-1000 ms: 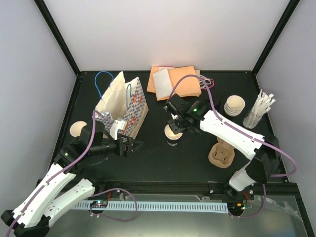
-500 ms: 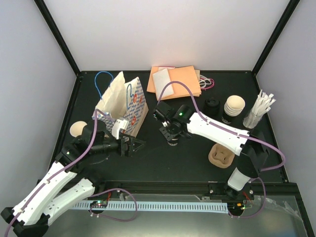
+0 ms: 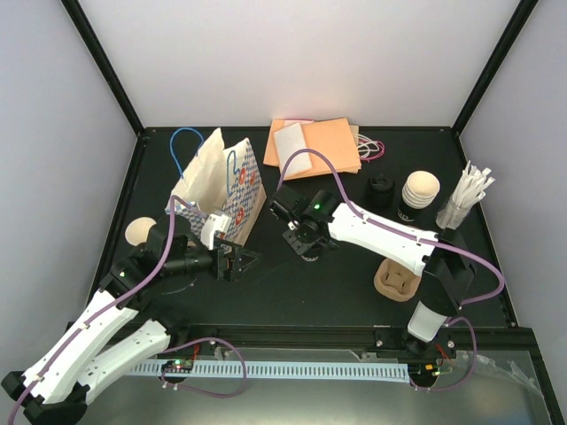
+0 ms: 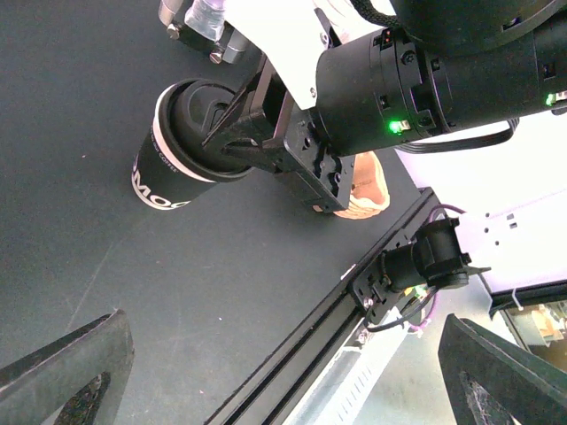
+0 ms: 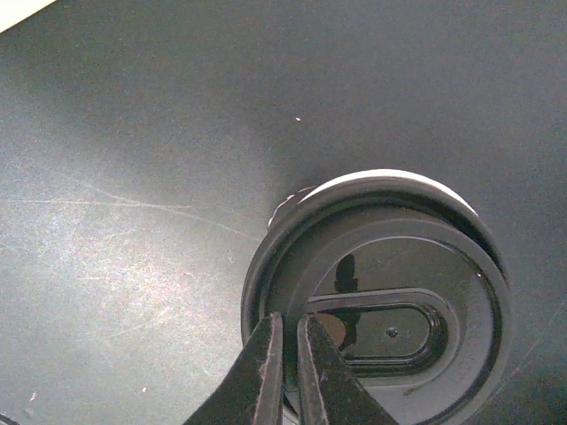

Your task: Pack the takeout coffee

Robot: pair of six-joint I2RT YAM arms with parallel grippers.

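Observation:
The takeout coffee point(image 4: 164, 164) is a small dark-sleeved paper cup with a round black lid point(image 5: 390, 301), standing upright on the black table to the right of the patterned paper bag point(image 3: 221, 181). My right gripper point(image 3: 304, 241) is right above it, shut with the near rim of the lid pinched between its fingers point(image 5: 266, 372). The left wrist view shows those fingers on the lid rim too. My left gripper point(image 3: 242, 263) is open and empty, high over the table left of the cup, pointing at it, with its fingers point(image 4: 71, 372) spread wide.
A brown pulp cup carrier point(image 3: 397, 282) lies right of the cup. At the back right stand a small black piece point(image 3: 381, 188), a stack of cream cups point(image 3: 420, 190) and a holder of white sticks point(image 3: 465, 199). Orange napkins point(image 3: 319, 146) lie behind. A cream disc point(image 3: 137, 232) lies at the left.
My right arm has swung left and settled over the cup. The cup's cream opening seen a second ago is now covered. The left arm has barely moved.

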